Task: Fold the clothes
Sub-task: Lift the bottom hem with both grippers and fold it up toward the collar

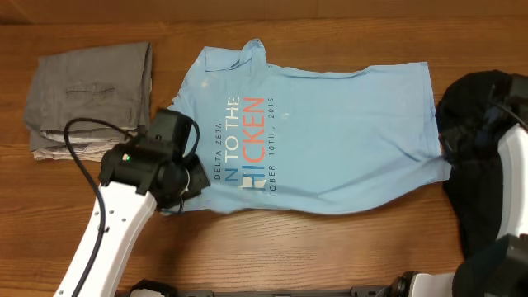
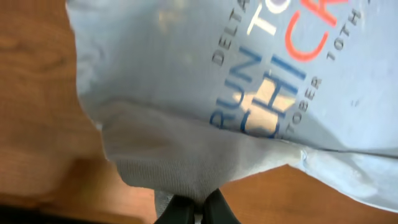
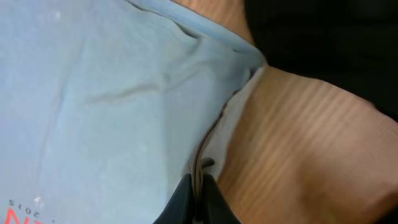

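The shirt [image 1: 330, 140], pinched at its lower left by the left gripper [image 2: 198, 208] and at its right edge by the right gripper [image 3: 198, 191], should be lifted evenly and kept taut.

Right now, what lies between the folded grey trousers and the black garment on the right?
The light blue T-shirt, spread out and partly held up by both grippers, fills most of the stretch between grey trousers and black garment; the overhead view shows it.

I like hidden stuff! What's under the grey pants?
A strip of beige cloth peeks out below the grey pants, along their near edge, on the wooden table. The rest is covered, so its shape is hidden.
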`<state>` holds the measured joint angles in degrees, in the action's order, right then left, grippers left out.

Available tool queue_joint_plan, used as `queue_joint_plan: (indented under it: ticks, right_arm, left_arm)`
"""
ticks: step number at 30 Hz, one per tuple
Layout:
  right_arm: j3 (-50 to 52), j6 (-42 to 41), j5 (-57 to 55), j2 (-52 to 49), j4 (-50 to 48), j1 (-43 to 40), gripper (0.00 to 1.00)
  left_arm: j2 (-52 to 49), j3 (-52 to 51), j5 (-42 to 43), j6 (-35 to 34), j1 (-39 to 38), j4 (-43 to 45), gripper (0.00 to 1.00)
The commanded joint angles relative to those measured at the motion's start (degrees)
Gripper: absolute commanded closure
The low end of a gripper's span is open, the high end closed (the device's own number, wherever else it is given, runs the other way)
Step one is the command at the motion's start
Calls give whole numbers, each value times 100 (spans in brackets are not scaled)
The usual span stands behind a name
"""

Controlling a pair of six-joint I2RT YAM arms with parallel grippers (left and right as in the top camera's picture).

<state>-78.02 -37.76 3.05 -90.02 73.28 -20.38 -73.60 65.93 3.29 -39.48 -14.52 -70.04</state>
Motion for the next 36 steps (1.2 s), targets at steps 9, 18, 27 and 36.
queue_joint_plan:
  ticks: [9, 18, 27, 36]
  right_arm:
    - [-129, -455, 7, -479, -721, 175, 96]
    - [-101, -837, 4, -1003, -1115, 175, 96]
    - [-96, -903, -105, -1287, -1362, 175, 96]
    - [-68, -1180, -520, -1290, -1700, 175, 96]
  left_arm:
    - [-450, 142, -380, 267, 219, 1084, 96]
    - [-494, 140, -1029, 264, 262, 1480, 96]
    - [-1117, 136, -1139, 267, 262, 1668, 96]
    - [-1770, 136, -1558, 262, 262, 2094, 96]
